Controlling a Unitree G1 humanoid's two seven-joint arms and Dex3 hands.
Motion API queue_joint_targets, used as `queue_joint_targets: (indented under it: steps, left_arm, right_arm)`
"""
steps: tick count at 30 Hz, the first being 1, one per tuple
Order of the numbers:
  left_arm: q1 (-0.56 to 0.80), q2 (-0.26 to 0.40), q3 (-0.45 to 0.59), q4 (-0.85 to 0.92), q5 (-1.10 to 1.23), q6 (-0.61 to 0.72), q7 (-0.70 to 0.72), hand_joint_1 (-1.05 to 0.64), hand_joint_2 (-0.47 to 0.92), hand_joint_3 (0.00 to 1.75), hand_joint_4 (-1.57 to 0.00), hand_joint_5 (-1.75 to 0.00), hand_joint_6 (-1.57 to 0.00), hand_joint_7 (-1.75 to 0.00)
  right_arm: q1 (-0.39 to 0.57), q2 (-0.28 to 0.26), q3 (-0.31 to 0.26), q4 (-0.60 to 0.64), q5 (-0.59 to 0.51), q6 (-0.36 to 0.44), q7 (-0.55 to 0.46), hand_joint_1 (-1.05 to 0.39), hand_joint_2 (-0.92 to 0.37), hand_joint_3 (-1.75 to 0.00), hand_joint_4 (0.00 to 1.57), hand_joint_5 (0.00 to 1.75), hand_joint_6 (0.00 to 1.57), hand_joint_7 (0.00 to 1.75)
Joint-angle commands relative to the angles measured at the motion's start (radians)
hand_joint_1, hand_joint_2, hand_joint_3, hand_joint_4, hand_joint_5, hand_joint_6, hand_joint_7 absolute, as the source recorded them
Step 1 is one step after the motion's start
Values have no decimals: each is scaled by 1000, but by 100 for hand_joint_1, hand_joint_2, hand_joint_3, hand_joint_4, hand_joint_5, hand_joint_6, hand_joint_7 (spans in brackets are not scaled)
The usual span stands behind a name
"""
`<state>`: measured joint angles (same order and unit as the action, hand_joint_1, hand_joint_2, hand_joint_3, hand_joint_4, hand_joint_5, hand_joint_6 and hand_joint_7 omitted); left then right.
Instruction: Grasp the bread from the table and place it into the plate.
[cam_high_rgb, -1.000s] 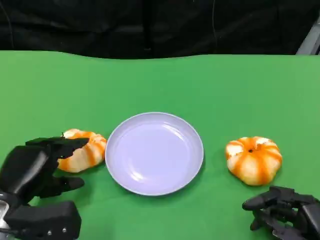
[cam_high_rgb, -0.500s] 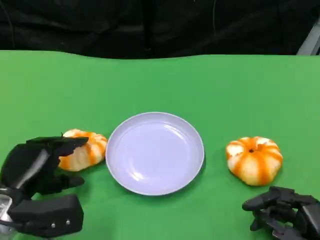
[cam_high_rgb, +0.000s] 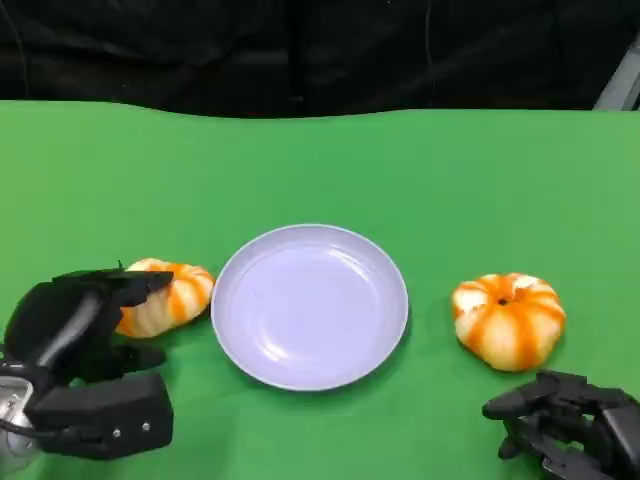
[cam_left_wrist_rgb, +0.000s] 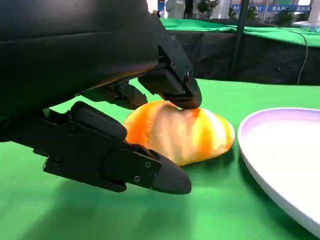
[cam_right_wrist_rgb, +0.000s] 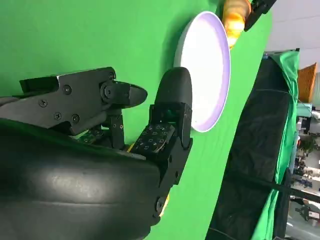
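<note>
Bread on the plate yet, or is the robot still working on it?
Not yet. The plate has nothing on it. The left hand is around the left bread, with a finger on top of it in the left wrist view, but the bread lies on the green table. The right hand holds nothing near the right bread. Lifting and placing remain.
</note>
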<state>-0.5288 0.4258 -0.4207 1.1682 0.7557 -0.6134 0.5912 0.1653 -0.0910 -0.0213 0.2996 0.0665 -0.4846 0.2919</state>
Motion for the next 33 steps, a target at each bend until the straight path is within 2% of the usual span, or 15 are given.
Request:
queue_joint_targets:
  steps: [1, 6, 9, 10, 11, 14, 30, 33]
  left_arm:
    - [-20, 5, -11, 28, -14, 16, -22, -69, 92, 8, -59, 0, -59, 0]
    - [-25, 1, -18, 34, -24, 22, -32, -61, 92, 5, -59, 0, -59, 0]
    - [-26, -1, -24, 40, -20, 23, -21, -41, 89, 2, -60, 0, -60, 0]
    - [-26, -3, -24, 43, -22, 24, -23, -25, 86, 2, -60, 0, -60, 0]
    - [-27, -4, -23, 44, -23, 25, -25, -16, 85, 2, -60, 0, -61, 0]
    - [-26, -7, -20, 47, -30, 26, -31, -5, 86, 2, -60, 0, -61, -1]
    - [-23, -9, -39, 45, -39, 46, -21, 7, 86, 0, -67, -2, -66, -1]
    - [-21, -11, -38, 42, -47, 47, -18, 5, 88, 1, -76, -5, -75, -4]
  right_arm:
    - [-4, -5, -3, 8, 6, -14, -4, 3, -92, -38, 75, 131, 91, 73]
    - [-1, -4, -2, 8, 6, -19, -3, 3, -92, -38, 75, 132, 91, 73]
    - [-1, -6, -3, 7, 5, -13, -3, 2, -92, -38, 75, 132, 91, 73]
    - [-2, -6, -4, 8, 5, -15, -3, 2, -92, -38, 75, 132, 91, 73]
    - [-2, -7, -4, 9, 5, -16, -3, 2, -92, -38, 75, 132, 91, 73]
    - [-1, -7, -4, 7, 4, -14, -4, 2, -92, -38, 74, 132, 90, 73]
    - [4, -7, -2, -3, 1, -9, -8, 2, -92, -37, 74, 133, 90, 74]
    - [6, -7, -1, -6, -4, -9, -12, 2, -92, -37, 74, 133, 90, 74]
